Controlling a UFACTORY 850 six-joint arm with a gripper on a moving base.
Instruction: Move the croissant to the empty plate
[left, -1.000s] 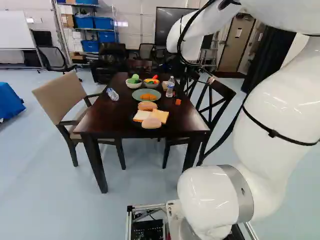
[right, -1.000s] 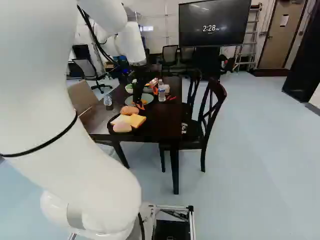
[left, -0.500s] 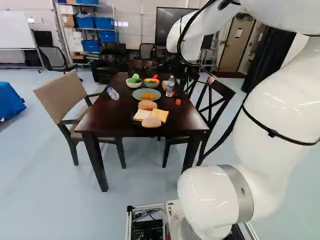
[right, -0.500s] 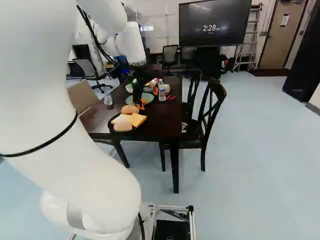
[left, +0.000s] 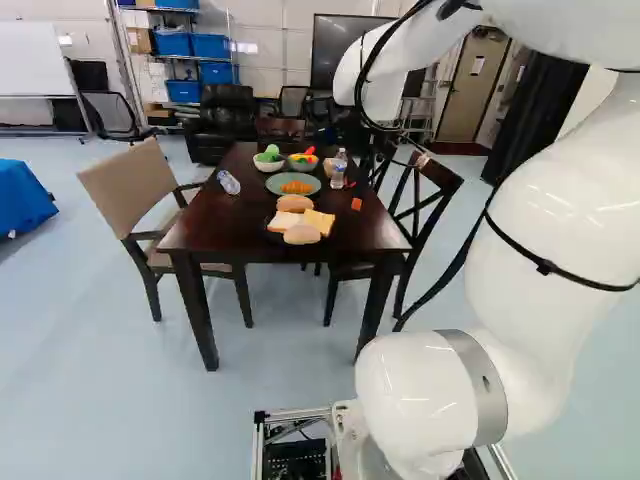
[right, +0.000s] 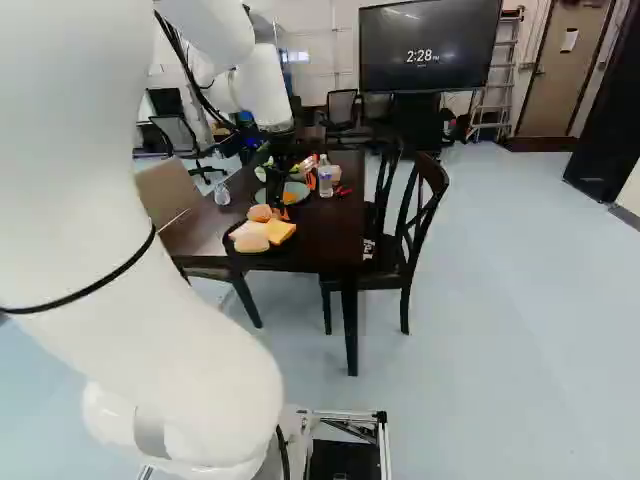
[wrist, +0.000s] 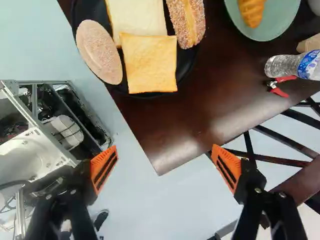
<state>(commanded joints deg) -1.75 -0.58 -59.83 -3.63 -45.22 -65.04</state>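
Note:
In the right base view my gripper (right: 297, 197) hangs over the table, partly hiding the green plate. In the wrist view the gripper (wrist: 165, 167) is open, nothing between its orange pads, above the table's corner and the floor. The croissant (left: 297, 187) lies on the green plate (left: 274, 184); ahead of the gripper the wrist view shows the croissant (wrist: 251, 13) and part of this plate (wrist: 272, 27). A black plate (wrist: 185, 70) nearer the gripper bears two bread slices (wrist: 149, 67) and two rolls (wrist: 99, 52). I cannot make out an empty plate.
The dark table (left: 225, 238) also bears two bowls (left: 267, 165) of toy food, an upright bottle (left: 338, 172), a lying bottle (left: 228, 183) and red-handled pliers (wrist: 278, 85). Chairs stand at its left (left: 128, 190) and right (right: 415, 215). The base's frame (wrist: 80, 117) shows beside one finger.
The base has moved back slightly: table and chairs stand a little farther off in both base views. The arm keeps its pose against its lowest joint. The food remains on its plates.

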